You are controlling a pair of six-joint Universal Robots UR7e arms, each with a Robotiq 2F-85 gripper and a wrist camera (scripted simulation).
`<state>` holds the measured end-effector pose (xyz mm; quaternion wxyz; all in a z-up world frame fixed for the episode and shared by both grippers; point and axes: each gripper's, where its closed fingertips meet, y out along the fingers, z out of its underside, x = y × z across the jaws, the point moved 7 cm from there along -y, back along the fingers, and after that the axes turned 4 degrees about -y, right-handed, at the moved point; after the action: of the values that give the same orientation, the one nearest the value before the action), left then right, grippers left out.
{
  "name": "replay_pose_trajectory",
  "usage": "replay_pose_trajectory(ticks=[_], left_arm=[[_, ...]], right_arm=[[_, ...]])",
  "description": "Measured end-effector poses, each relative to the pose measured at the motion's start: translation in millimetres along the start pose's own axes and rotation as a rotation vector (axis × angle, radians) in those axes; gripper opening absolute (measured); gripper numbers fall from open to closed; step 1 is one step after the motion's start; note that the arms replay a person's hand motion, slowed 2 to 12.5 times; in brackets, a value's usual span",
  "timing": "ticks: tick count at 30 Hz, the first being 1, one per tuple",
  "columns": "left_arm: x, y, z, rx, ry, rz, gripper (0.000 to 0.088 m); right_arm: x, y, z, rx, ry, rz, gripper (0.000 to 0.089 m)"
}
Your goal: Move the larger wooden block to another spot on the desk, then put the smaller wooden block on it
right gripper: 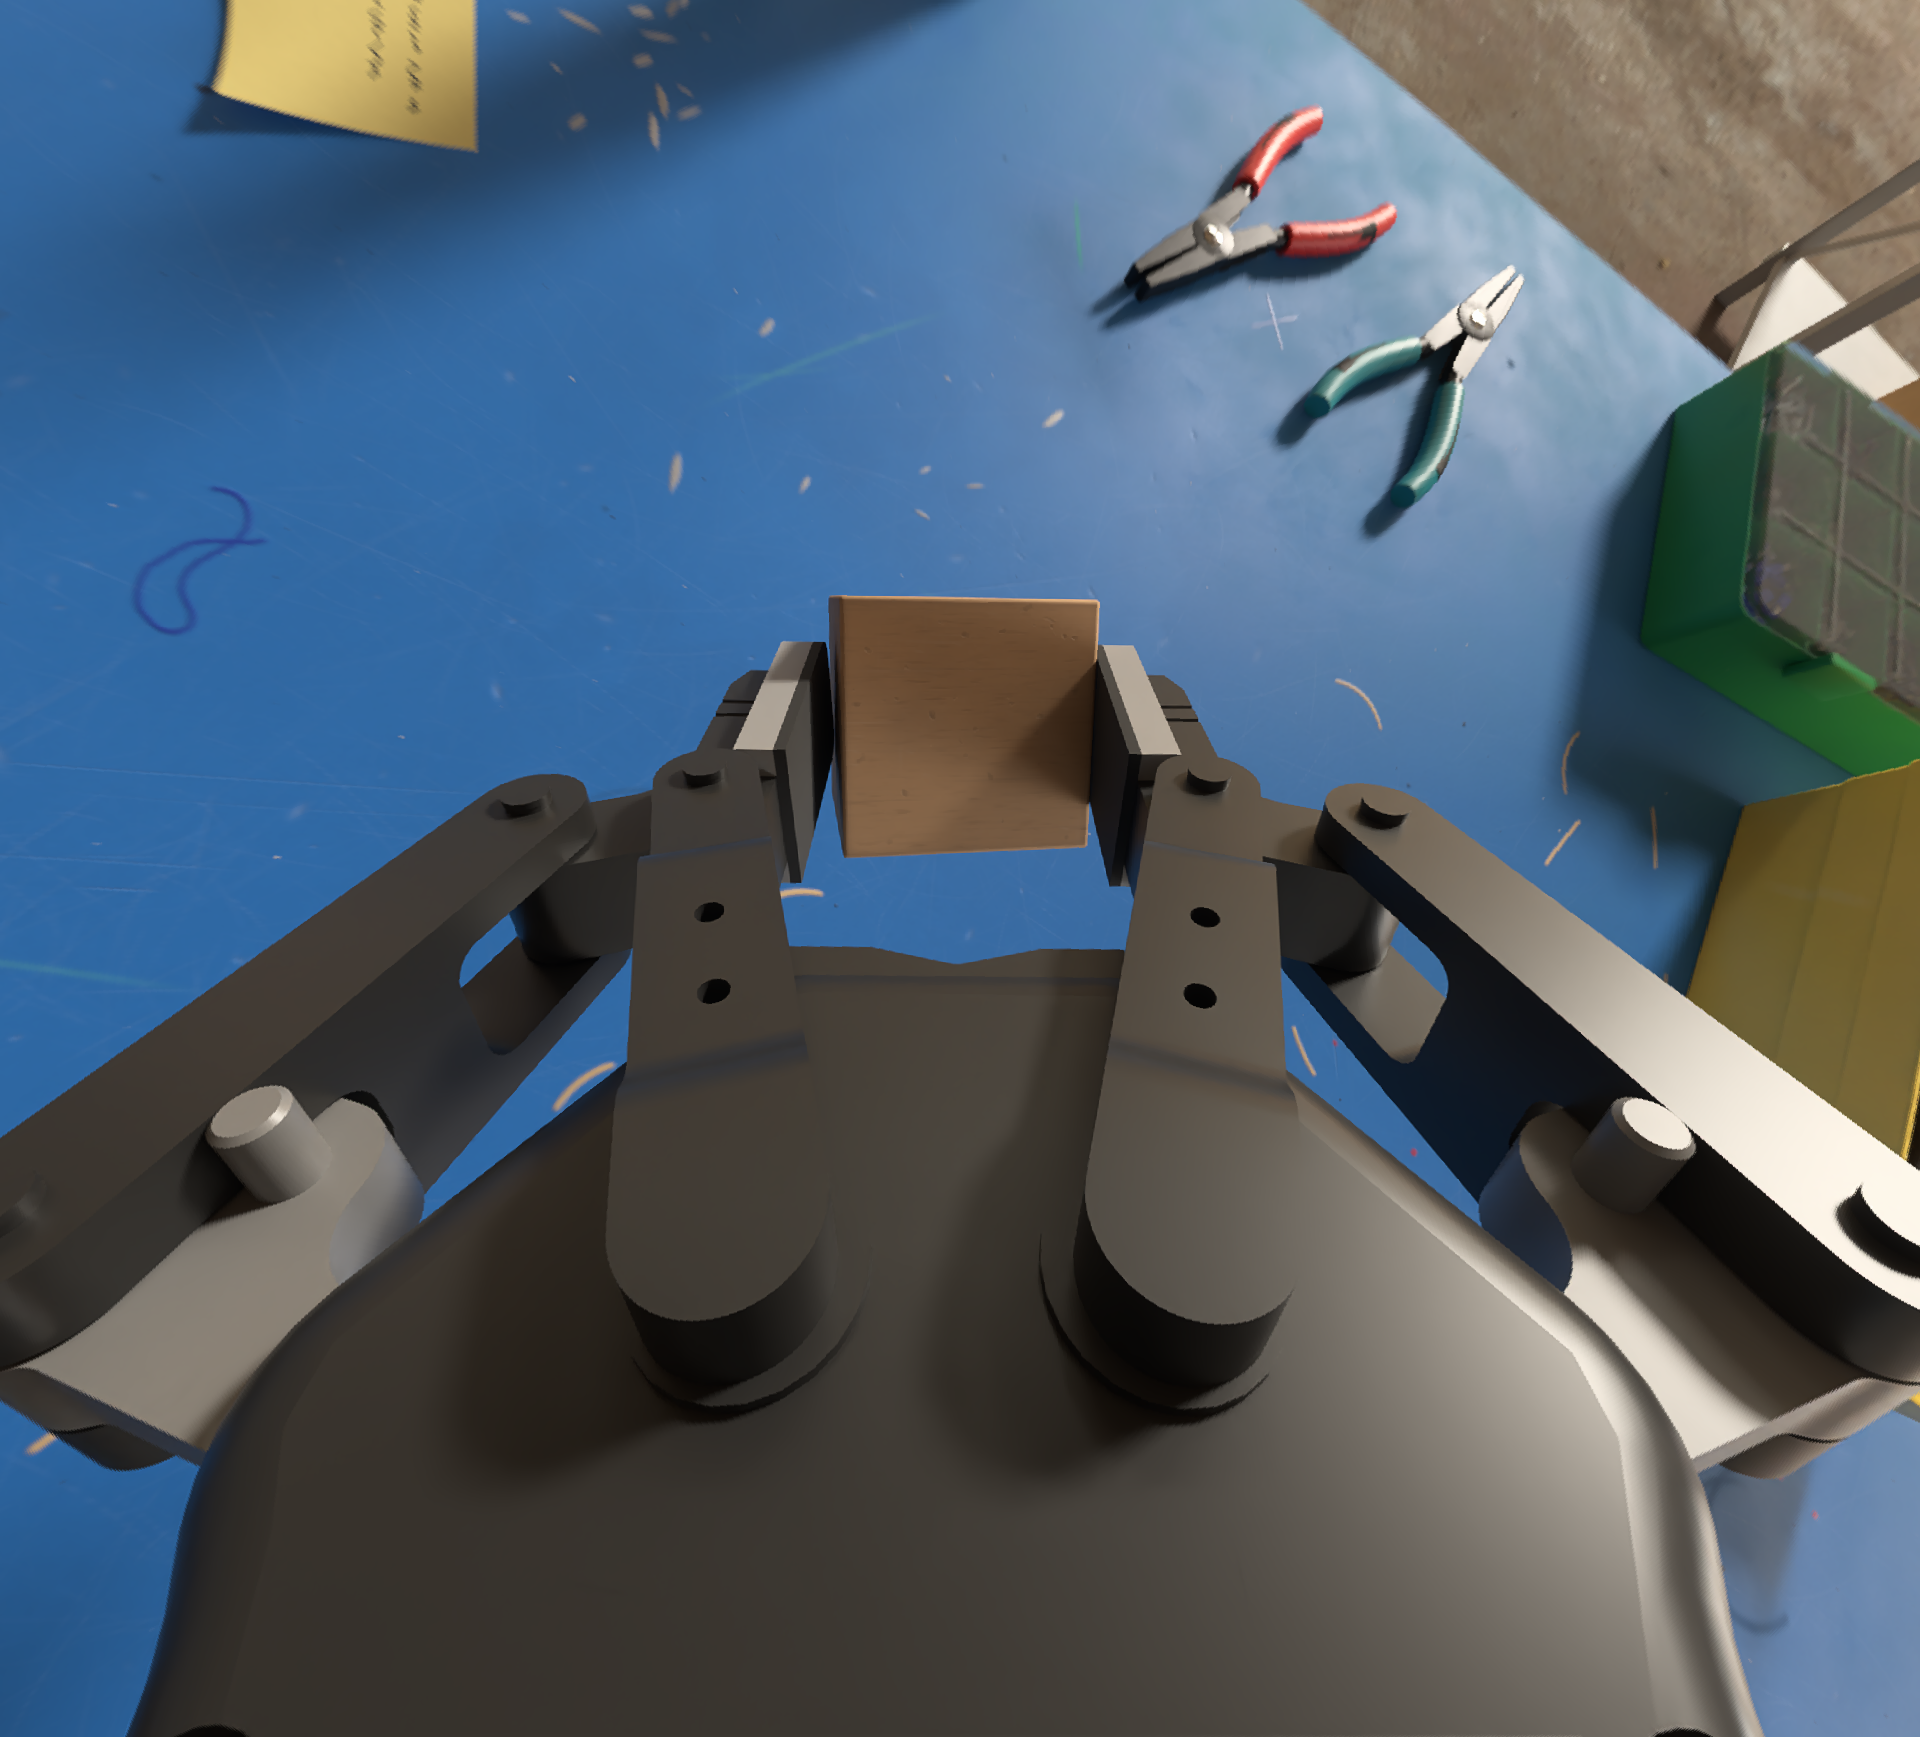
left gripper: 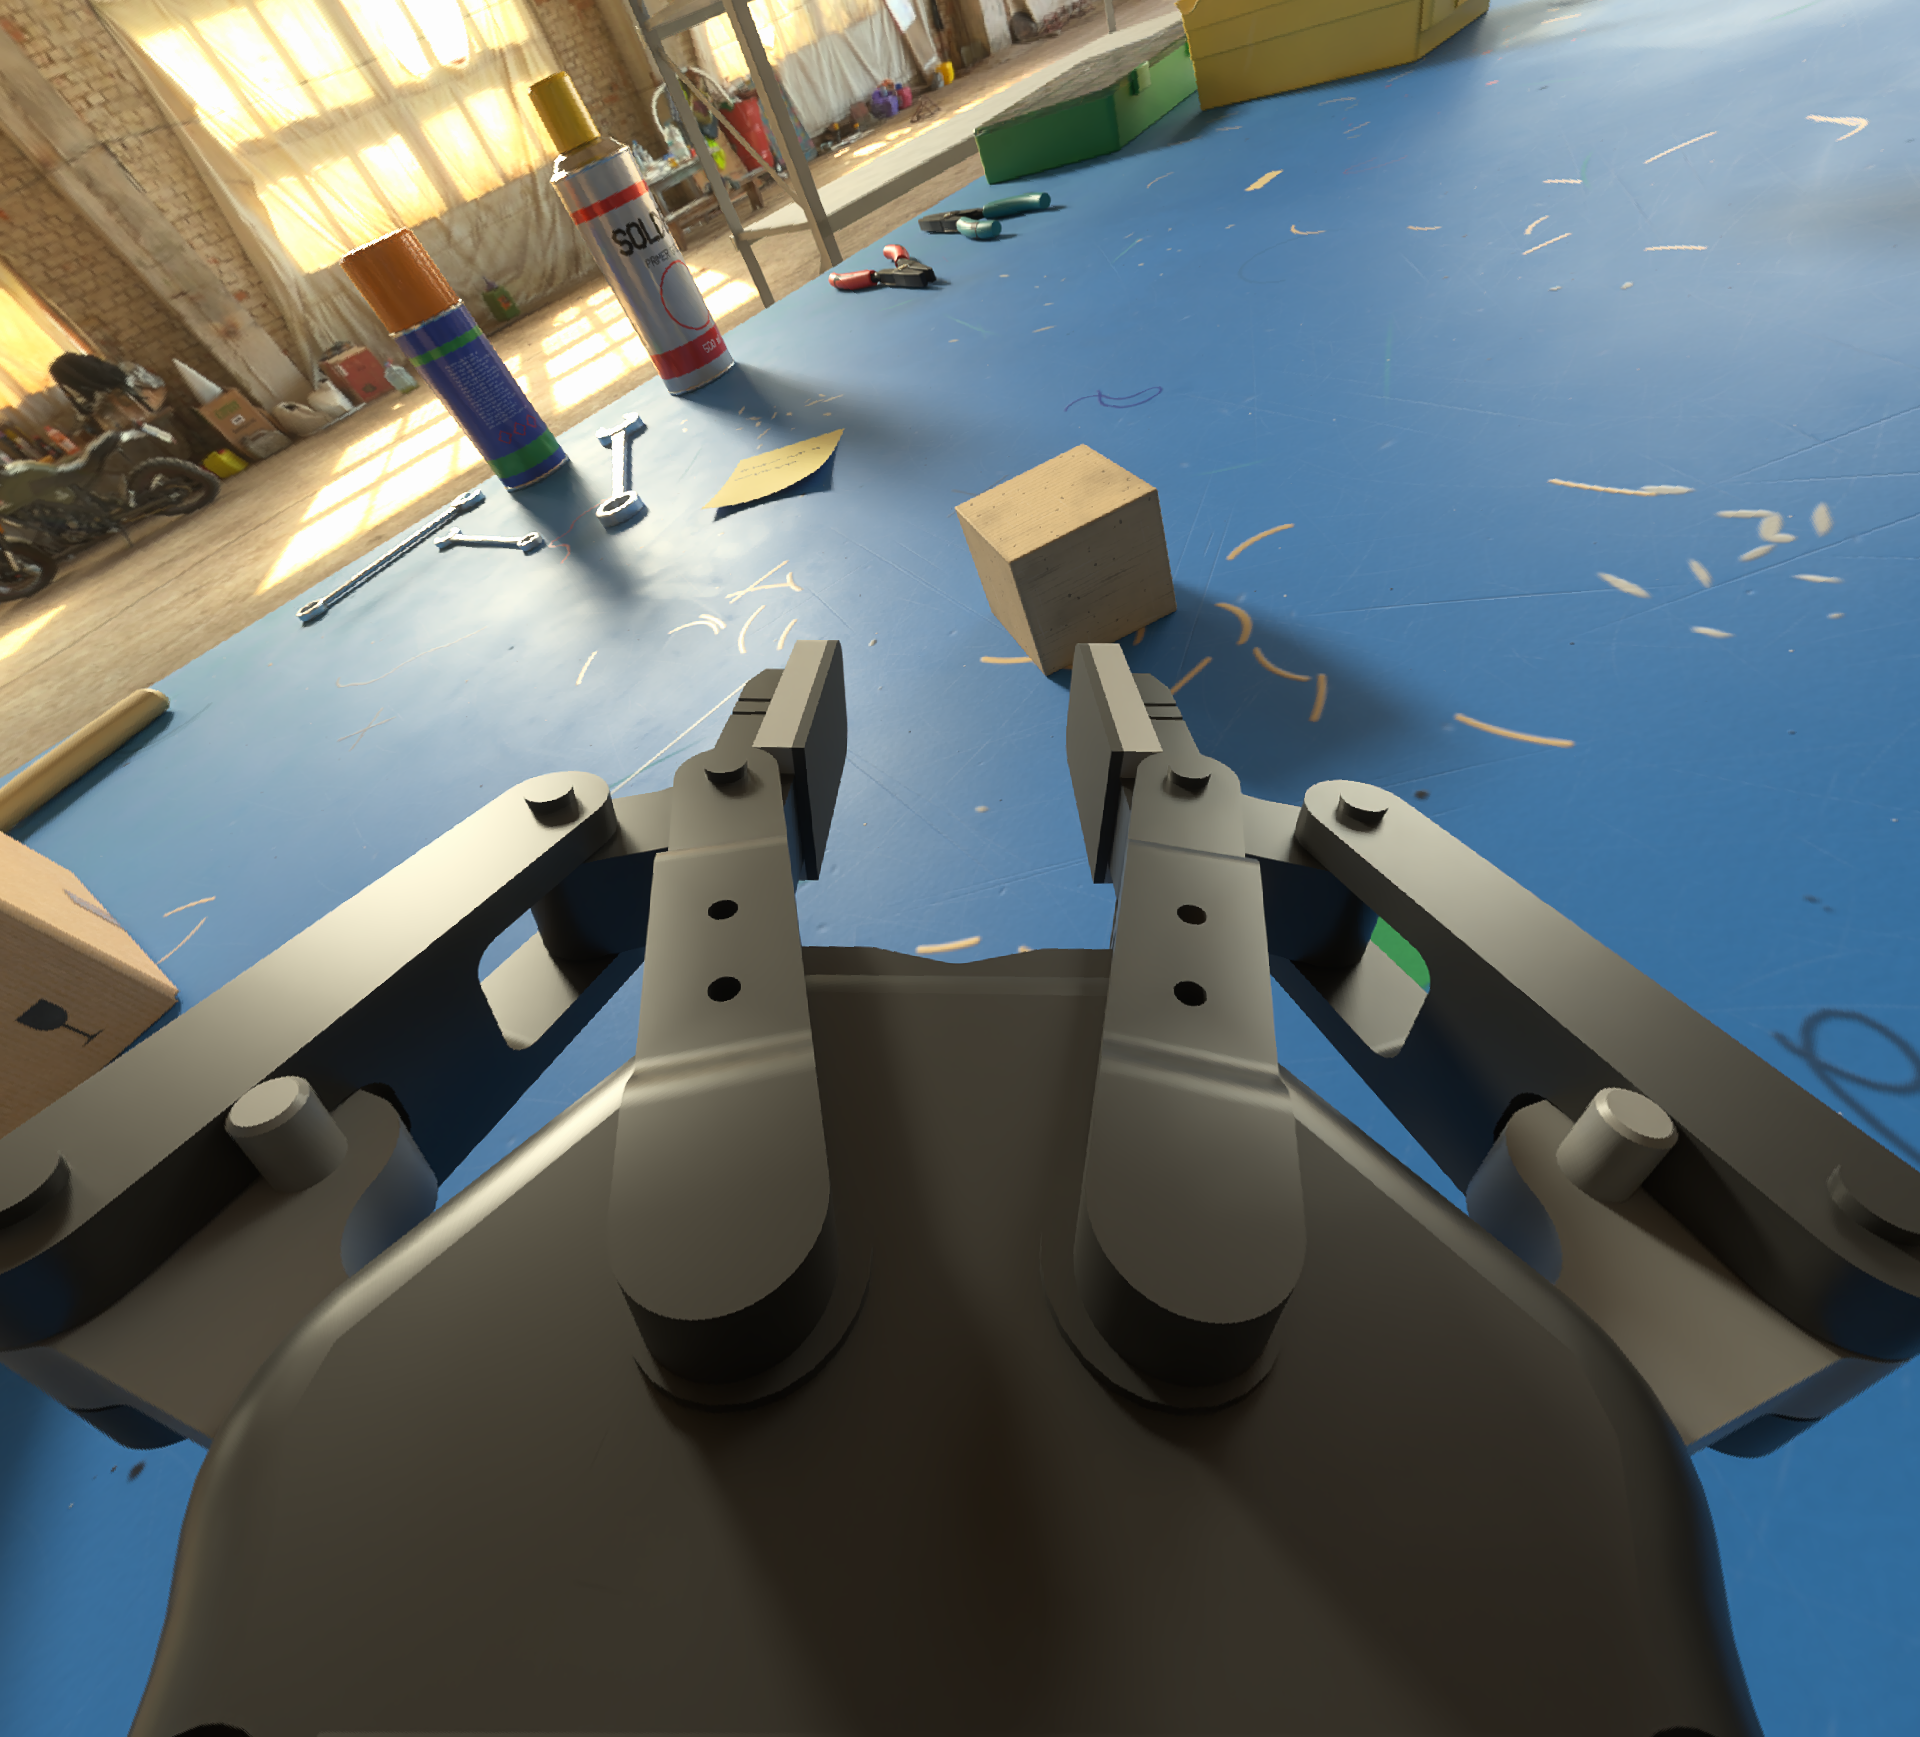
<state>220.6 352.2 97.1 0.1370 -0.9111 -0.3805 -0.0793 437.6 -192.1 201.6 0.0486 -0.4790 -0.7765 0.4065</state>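
Above the blue desk (right gripper: pixel 416 399), near its edge by the pliers, the right gripper (right gripper: pixel 963 757) is clenched on a darker wooden block (right gripper: pixel 966 731), lifted clear. The left gripper (left gripper: pixel 956 752) is released, empty, just short of the pale wooden block (left gripper: pixel 1065 549) resting mid-desk. Which block is larger I cannot tell. A tilted release could topple the held block. The yellow bins (left gripper: pixel 1351 4) look empty; the green case (right gripper: pixel 1766 586) is shut.

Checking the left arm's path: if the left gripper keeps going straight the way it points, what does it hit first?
Probably the bare blue desk. The left gripper is open and empty; the pale wooden block sits slightly right of its line.
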Motion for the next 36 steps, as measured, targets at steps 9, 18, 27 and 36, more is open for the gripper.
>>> replay_pose_trajectory(ticks=[9, 18, 27, 36], left_arm=[[1.7, 1.7, 0.6, 0.017, -0.016, 0.003, 0.0392], [3.4, 4.8, 1.9, 0.046, -0.032, -0.003, 0.0398], [4.2, 8.0, 3.3, 0.079, -0.041, 0.000, 0.0419], [5.5, 9.5, 3.9, 0.093, -0.051, -0.002, 0.0430]], right_arm=[[38.6, -44.3, -26.8, -0.104, -0.015, -0.025, 0.0435], [97.0, -67.6, -50.5, -0.106, -0.073, -0.104, 0.0435], [157.5, -69.7, -69.3, -0.050, -0.194, -0.120, 0.0435], [213.4, -59.6, -88.5, -0.012, -0.257, -0.180, 0.0435]])
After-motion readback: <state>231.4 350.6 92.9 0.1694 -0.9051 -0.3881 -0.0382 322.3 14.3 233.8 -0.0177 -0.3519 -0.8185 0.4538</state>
